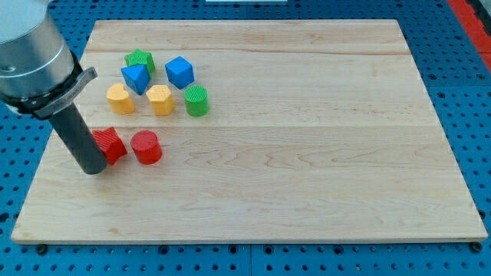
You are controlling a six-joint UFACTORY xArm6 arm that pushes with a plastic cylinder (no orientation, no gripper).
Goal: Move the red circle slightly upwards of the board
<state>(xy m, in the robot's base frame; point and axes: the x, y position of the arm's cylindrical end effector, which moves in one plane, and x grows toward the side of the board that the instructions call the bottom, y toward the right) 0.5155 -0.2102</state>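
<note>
The red circle (146,147) is a short red cylinder on the wooden board (307,153), in the left part of the view. A red star block (110,144) lies just to its left, close to it. My tip (93,169) is at the lower end of the dark rod, touching or nearly touching the red star's left side. The tip is left of the red circle, with the star between them.
Above the red blocks is a cluster: green star (140,59), blue triangle-like block (136,77), blue cube (179,72), yellow heart (120,99), yellow hexagon (160,100), green cylinder (196,100). The board's left edge is near the rod.
</note>
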